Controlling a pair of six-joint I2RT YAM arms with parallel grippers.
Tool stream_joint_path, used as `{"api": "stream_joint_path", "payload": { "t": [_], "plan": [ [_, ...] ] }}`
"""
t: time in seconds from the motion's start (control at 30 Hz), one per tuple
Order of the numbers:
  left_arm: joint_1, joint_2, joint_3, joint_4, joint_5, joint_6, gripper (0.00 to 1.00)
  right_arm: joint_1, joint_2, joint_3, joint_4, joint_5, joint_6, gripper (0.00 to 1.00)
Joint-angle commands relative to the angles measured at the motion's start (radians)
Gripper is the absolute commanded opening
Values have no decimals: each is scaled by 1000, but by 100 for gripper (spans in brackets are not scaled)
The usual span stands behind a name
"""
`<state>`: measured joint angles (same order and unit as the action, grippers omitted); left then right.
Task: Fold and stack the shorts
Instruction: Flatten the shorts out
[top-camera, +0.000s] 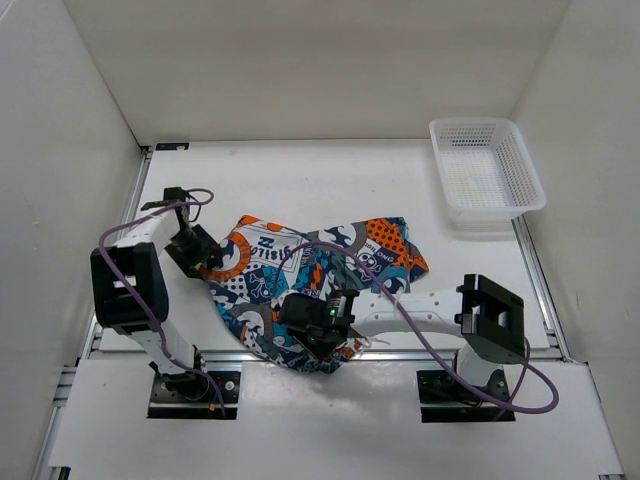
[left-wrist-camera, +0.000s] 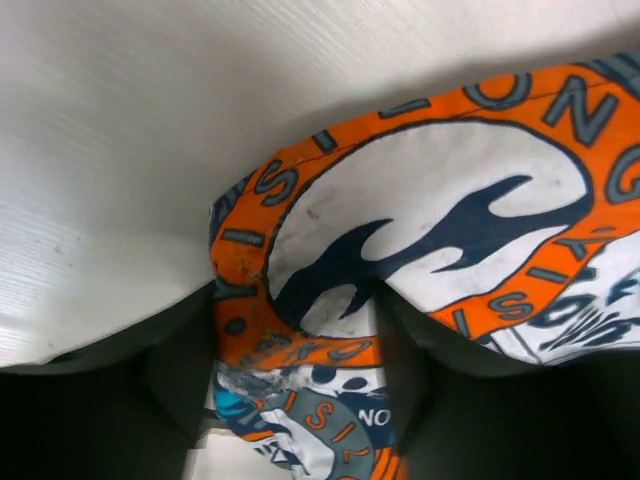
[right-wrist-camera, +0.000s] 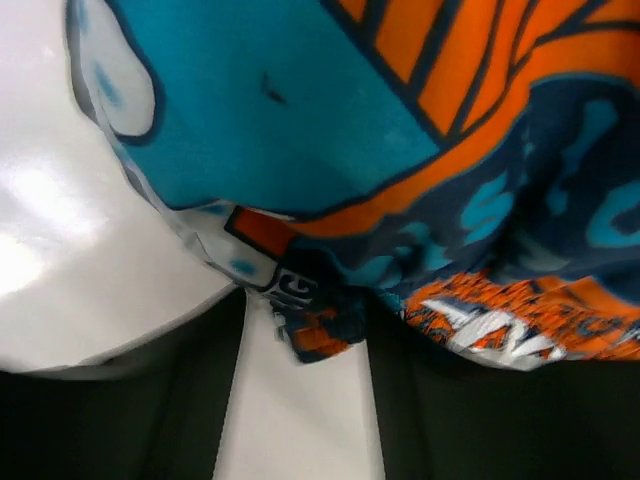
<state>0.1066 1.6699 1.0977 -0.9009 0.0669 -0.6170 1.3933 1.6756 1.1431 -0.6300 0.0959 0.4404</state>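
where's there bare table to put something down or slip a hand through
Bare table runs along the far side, between the shorts and the back wall, left of the basket. A smaller patch lies right of the shorts, nearer than the basket. Crowded: the near middle, where the left gripper and right gripper meet the shorts.

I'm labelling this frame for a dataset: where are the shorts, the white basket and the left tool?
shorts (top-camera: 250, 280), top view, middle of the spread fabric.
white basket (top-camera: 485, 175), top view, its bare mesh floor.
left tool (left-wrist-camera: 300, 345), left wrist view, midway between its fingertips, on the pinched cloth.
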Motion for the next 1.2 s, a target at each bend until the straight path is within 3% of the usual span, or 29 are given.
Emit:
{"api": "stream_joint_path", "payload": {
  "t": [0.0, 0.03, 0.07, 0.1, 0.13, 0.3, 0.47, 0.53, 0.6, 0.67, 0.8, 0.87, 0.97, 1.07, 1.1, 1.17],
  "plan": [
    [1, 2, 39, 33, -9, 13, 64, 1, 9, 37, 13, 39, 9, 19],
    [1, 13, 48, 33, -9, 13, 41, 1, 9, 37, 13, 63, 24, 9],
    [1, 31, 48, 33, -9, 13, 27, 1, 9, 37, -2, 77, 35, 2],
    [1, 31, 48, 33, -9, 13, 15, 1, 9, 37, -13, 97, 35, 0],
    [1, 45, 48, 33, -9, 22, 10, 1, 9, 47, -48, 122, 52, 0],
    [11, 18, 86, 24, 16, 11, 10, -97, -40, 87, -164, 269, -9, 0],
    [-10, -7, 315, -26, 80, -47, 10, -426, -113, 220, -200, 349, -185, 0],
    [-24, 19, 437, -56, 122, -47, 10, -594, -113, 369, -186, 379, -288, 0],
    [-39, 66, 672, -131, 131, -47, 10, -733, -55, 513, -175, 390, -382, 0],
    [-48, 76, 886, -174, 142, -47, 10, -790, -8, 770, -184, 425, -423, 0],
    [-48, 2, 1104, -174, 151, -38, 10, -855, 1, 1075, -163, 435, -462, 0],
    [-48, -42, 1124, -165, 172, -26, 10, -855, -71, 1066, -113, 435, -488, 0],
    [-48, -162, 1009, -136, 172, -3, 10, -785, -215, 844, 11, 456, -517, 0],
    [-48, -294, 750, -107, 172, 16, 10, -731, -367, 505, 84, 485, -510, 0],
    [-48, -323, 599, -96, 172, 28, 10, -715, -405, 413, 95, 495, -493, 1],
    [-48, -400, 443, -75, 163, 40, 21, -680, -508, 157, 95, 495, -389, 13]
  ]
}}
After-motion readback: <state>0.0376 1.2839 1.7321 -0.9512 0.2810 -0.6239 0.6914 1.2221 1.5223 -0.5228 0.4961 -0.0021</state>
